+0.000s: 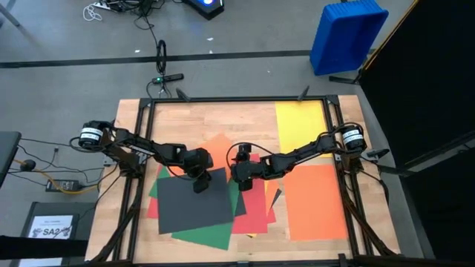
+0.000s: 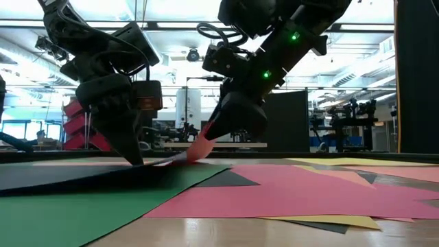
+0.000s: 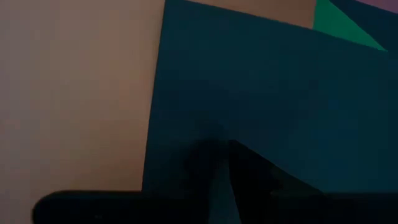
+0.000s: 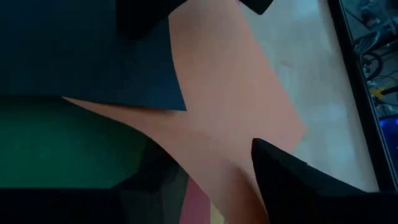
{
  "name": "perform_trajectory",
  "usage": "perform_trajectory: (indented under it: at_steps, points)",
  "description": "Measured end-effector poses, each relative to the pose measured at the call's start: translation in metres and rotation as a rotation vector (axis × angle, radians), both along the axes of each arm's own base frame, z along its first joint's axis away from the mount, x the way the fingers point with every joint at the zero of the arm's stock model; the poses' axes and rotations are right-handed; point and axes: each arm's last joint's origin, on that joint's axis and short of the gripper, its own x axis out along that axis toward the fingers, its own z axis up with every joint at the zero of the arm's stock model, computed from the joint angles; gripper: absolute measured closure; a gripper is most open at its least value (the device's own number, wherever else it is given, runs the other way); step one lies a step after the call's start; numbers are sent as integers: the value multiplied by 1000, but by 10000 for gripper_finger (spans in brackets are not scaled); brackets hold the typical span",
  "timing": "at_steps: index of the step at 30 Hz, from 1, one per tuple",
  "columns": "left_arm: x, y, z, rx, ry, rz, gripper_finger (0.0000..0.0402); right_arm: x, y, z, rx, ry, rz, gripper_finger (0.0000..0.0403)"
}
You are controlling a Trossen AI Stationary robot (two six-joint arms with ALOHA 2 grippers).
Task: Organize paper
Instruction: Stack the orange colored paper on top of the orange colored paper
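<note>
A pile of paper sheets lies at the table's middle: a dark grey sheet (image 1: 194,204) on top, green (image 1: 215,233) and red (image 1: 252,215) sheets under it, and an orange sheet (image 1: 217,147) at the far side. My left gripper (image 1: 200,185) stands shut on the dark grey sheet near its far right corner. My right gripper (image 1: 239,178) slants down beside it. Its fingers stand apart on either side of the orange sheet's raised edge (image 2: 195,149). My left gripper presses its shut fingertips (image 3: 224,177) down on the dark grey sheet near its far right corner (image 2: 147,163), slanting down from the table's left. The sheet's right edge is raised a little off the pile. My right gripper has the orange sheet's curled-up edge (image 4: 211,155) between its two parted fingers. One finger (image 4: 283,177) lies against the sheet's upper face. The fingers slant down from the table's right, and the rest of the sheet lies on the pile.
A yellow sheet (image 1: 300,126) and a large orange sheet (image 1: 315,200) lie flat along the table's right side. Bare wood (image 1: 185,126) shows at the far left. A black frame (image 1: 237,99) borders the table. A blue bin (image 1: 347,33) and a white printed sheet (image 1: 52,226) sit off the table.
</note>
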Motion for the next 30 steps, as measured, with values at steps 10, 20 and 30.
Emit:
perform_trajectory:
  at_steps: [10, 20, 30]
  points:
    - [0, -1, 0, -25, -7, -12, 364, 0, 0, 0, 7, 3, 7, 388]
    - [9, 1, 19, -60, 18, -51, 346, 0, 0, -1, 4, 11, 22, 400]
    - [20, 16, 53, 41, 93, -75, 324, 0, 2, -1, -7, 34, 71, 402]
